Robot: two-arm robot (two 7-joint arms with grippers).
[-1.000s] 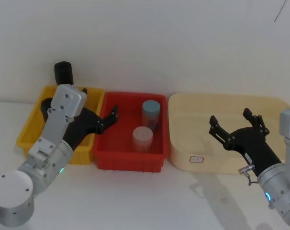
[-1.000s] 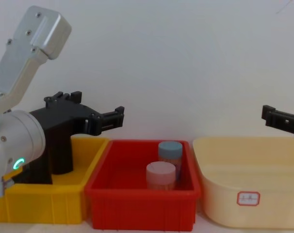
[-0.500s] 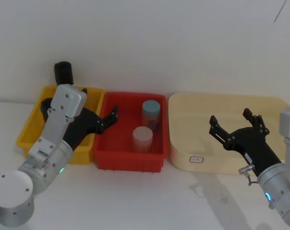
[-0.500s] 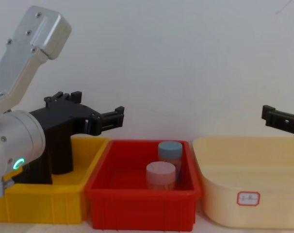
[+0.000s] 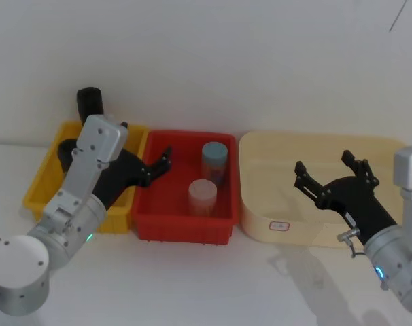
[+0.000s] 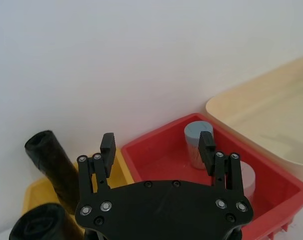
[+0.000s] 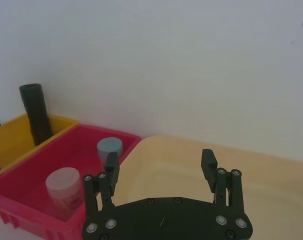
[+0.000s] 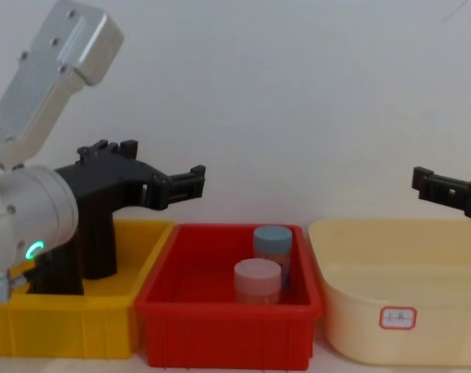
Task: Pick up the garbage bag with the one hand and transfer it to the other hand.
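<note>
— White wall [image 5: 260, 54], white counter [image 5: 192, 285]. We see the garbage bag [image 5: 90, 103] upright in the yellow bin [image 5: 39, 187], upper left.

— We note the left gripper [image 6: 157, 145] below and right of it, fingers spread wide; the right gripper [image 5: 323, 165], lower right over the cream tub [image 5: 260, 217], likewise spread.

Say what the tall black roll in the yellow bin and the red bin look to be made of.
The black roll looks like thin plastic film: matte, crinkled surface. The red bin seems rigid moulded plastic: smooth, slightly glossy, uniform colour, thick rim.
</note>
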